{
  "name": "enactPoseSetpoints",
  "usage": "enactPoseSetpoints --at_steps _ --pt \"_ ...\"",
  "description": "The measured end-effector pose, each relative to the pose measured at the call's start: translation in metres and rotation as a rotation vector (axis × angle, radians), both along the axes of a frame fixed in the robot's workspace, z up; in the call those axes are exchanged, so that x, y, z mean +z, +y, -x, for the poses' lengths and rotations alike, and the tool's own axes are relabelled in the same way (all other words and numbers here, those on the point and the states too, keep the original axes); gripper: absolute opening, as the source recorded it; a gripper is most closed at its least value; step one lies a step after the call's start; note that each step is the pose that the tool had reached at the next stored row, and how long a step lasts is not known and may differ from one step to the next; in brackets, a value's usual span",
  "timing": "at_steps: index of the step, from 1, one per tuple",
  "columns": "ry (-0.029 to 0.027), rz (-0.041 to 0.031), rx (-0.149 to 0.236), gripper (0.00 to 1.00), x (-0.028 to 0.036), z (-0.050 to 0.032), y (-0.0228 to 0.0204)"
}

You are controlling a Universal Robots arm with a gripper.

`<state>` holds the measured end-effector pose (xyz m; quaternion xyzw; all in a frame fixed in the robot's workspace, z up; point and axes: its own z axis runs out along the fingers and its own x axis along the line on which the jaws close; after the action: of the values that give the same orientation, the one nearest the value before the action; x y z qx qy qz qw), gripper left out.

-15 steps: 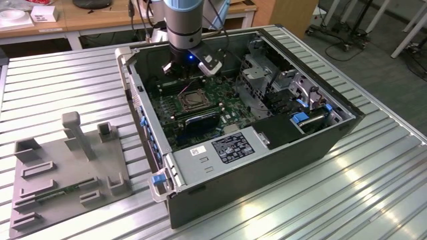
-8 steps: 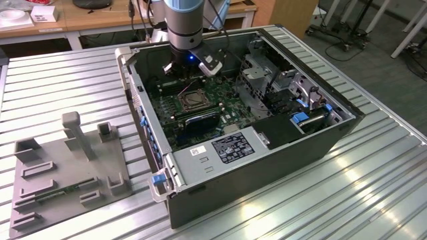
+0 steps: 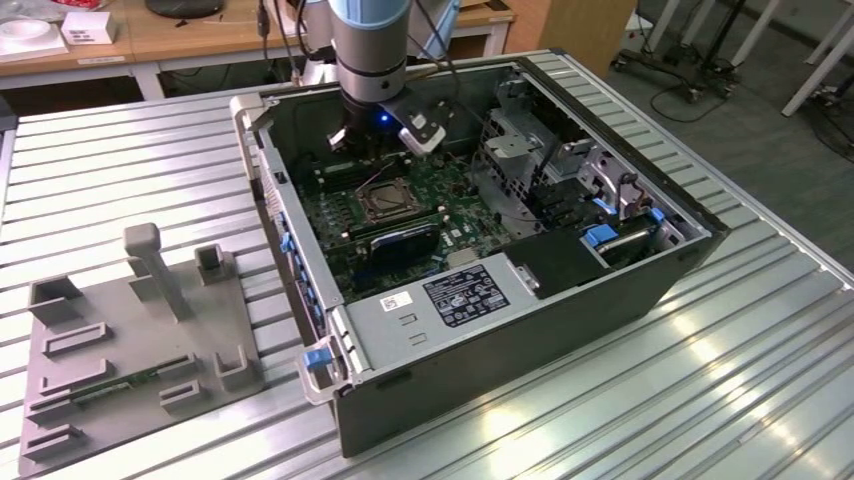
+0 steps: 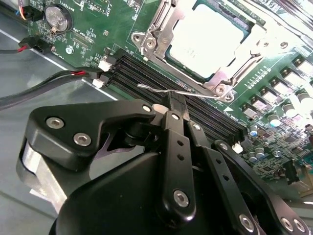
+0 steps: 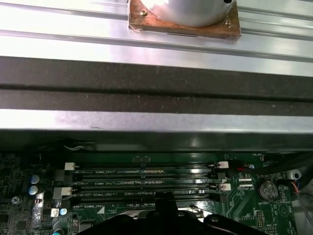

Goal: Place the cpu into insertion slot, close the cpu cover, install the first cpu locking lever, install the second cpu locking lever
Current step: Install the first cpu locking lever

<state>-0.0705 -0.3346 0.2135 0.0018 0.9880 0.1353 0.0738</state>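
The cpu [image 4: 205,39] lies flat in the insertion slot [image 3: 384,200] on the green motherboard [image 4: 88,34]. The silvery cpu cover [image 4: 156,24] is folded down around the chip's edges. A thin wire cpu locking lever [image 4: 151,88] slants up from the socket's corner over the black memory slots [image 4: 146,71]. My gripper [image 4: 177,100] is shut, with its black fingertips against this lever's handle. The wire is not pinched between them. In the exterior view my gripper [image 3: 354,140] hangs inside the open computer case, just behind the socket.
The case walls [image 3: 267,150] stand close around the arm. Cables [image 4: 44,88], a coin battery [image 4: 57,17] and the memory slots [image 5: 146,181] lie by the socket. A drive cage [image 3: 534,150] fills the case's right. A grey fixture block [image 3: 134,340] stands on the ribbed table.
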Motion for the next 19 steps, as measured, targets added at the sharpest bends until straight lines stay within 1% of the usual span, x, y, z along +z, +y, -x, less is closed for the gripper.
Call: enactPoseSetpoints --at_steps 12,19 --pt "0.0000 0.0000 0.000 0.11 -0.0099 -0.0020 0.0000" --pt "0.0000 0.0001 0.000 0.11 -0.0106 -0.0023 0.0000"
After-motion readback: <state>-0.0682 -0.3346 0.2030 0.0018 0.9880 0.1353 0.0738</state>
